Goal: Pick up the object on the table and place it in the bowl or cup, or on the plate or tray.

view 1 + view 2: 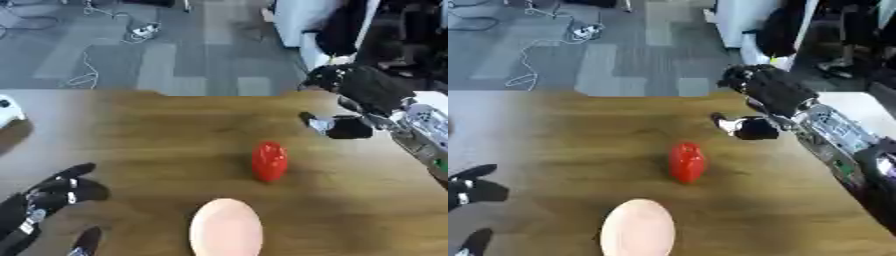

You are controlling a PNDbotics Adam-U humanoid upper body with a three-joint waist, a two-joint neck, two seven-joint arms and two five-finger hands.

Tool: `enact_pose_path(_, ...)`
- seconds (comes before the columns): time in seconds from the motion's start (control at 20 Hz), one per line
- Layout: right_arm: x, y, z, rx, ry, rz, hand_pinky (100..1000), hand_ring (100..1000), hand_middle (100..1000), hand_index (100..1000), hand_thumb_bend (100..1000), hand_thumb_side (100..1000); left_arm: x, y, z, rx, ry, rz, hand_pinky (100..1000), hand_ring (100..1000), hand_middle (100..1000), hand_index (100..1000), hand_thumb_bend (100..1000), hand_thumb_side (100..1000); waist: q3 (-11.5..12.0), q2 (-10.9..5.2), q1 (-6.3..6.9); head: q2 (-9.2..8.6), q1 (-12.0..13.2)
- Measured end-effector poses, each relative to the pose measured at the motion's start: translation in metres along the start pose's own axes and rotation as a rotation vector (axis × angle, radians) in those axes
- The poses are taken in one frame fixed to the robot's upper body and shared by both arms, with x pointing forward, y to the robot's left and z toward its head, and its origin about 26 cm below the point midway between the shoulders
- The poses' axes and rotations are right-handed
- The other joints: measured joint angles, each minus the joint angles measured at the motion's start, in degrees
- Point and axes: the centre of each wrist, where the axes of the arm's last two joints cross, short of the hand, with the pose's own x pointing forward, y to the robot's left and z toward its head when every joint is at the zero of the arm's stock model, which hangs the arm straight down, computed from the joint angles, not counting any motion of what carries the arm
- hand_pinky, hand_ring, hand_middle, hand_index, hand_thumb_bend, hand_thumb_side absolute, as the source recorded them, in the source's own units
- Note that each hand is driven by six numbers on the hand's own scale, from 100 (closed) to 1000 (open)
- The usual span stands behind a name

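A red rounded object (269,161) lies on the wooden table (157,130), near the middle. A pale pink plate (227,228) sits at the near edge, just in front of the red object. My right hand (767,92) comes in from the right and hovers above the table's far right, behind and to the right of the red object, fingers relaxed and holding nothing. My left hand (48,197) hovers at the lower left corner, open, fingers up, away from both things.
A white item (9,112) shows at the table's left edge. Beyond the far edge lies grey floor with cables (105,35). White furniture and dark shapes (350,25) stand at the back right.
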Motion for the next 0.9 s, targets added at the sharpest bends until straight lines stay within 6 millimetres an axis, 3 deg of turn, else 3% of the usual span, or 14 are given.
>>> enact_pose_path(0.25, 0.008, -0.004, -0.008, -0.01, -0.021, -0.017, 784, 819, 841, 870, 371, 859, -0.001, -0.003, -0.003, -0.015, -0.002, -0.007, 830, 1000, 740, 821, 100, 782, 0.2, 0.11, 0.05, -0.02, -0.7)
enact_pose_path(0.65, 0.02, 0.01, -0.016, 0.046, -0.045, -0.042, 779, 818, 843, 879, 366, 857, -0.002, -0.011, -0.011, -0.04, -0.014, -0.004, 830, 1000, 739, 821, 100, 783, 0.5, 0.37, -0.28, -0.02, -1.0)
enact_pose_path(0.9, 0.038, 0.004, -0.02, 0.032, -0.113, -0.033, 779, 817, 846, 880, 358, 858, -0.003, -0.014, -0.012, -0.05, -0.012, -0.005, 831, 1000, 740, 821, 100, 780, 0.5, 0.37, -0.8, -0.01, -1.0)
